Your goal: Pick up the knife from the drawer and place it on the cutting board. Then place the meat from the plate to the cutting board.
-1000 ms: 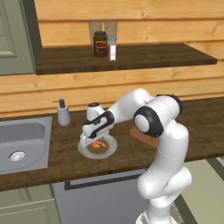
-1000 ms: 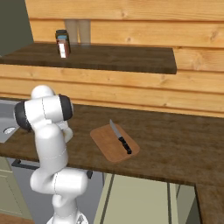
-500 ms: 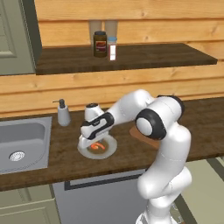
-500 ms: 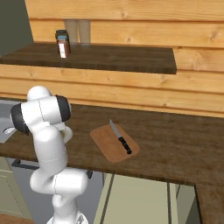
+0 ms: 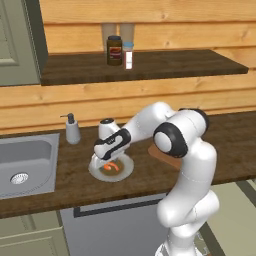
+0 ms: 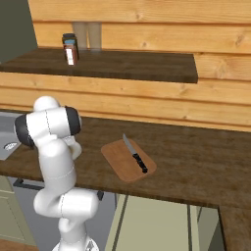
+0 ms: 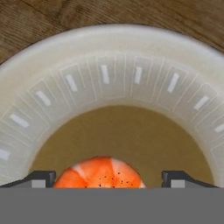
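Your dark wood counter (image 5: 75, 175) runs under plank walls. Centre-left, the round ribbed plate (image 5: 125, 169) holds the curled orange meat (image 7: 99, 174), straddled by your released gripper (image 7: 107, 179). The knife (image 6: 135, 154) lies on the rounded cutting board (image 6: 120, 162).

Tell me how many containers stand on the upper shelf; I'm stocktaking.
4: two see-through glasses, a dark jar and a small white bottle touching its right side in the left base view. Others could be hidden behind them.
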Robot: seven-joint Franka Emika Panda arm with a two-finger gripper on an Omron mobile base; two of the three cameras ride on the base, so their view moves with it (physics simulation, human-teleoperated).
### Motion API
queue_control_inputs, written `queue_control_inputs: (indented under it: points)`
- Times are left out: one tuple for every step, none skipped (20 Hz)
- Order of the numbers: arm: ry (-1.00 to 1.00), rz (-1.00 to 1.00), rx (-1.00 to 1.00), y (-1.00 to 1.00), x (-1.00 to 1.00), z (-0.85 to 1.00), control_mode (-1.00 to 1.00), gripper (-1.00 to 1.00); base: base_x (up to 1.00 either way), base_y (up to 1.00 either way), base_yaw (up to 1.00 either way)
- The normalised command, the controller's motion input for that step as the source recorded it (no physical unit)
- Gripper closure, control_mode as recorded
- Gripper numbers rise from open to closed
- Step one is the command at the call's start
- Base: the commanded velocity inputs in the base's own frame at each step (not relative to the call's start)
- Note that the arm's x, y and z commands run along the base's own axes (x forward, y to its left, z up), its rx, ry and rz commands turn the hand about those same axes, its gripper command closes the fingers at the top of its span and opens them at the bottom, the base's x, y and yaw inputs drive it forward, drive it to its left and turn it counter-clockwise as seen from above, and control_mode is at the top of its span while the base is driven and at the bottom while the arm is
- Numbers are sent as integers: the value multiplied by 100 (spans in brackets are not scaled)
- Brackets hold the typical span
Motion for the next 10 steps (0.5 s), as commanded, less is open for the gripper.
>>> queue_control_inputs:
  points:
    - [0, 0, 0, 0, 38, -29, -100, -100, 0, 0, 0]
    - [0, 0, 0, -1, 31, -36, -100, -100, 0, 0, 0]
    - [0, 0, 0, -1, 19, -47, -100, -100, 0, 0, 0]
    - [0, 0, 0, -2, 9, -58, -100, -100, 0, 0, 0]
    - [0, 0, 0, -1, 1, -65, -100, -100, 0, 0, 0]
    - [0, 0, 0, -1, 0, -65, -100, -100, 0, 0, 0]
    - [0, 0, 0, -2, 0, -59, -100, -100, 0, 0, 0]
    - [0, 0, 0, -2, 0, -54, -100, -100, 0, 0, 0]
    - [0, 0, 0, 0, -6, -42, -100, -100, 0, 0, 0]
    - [0, 0, 0, 0, -16, -29, -100, -100, 0, 0, 0]
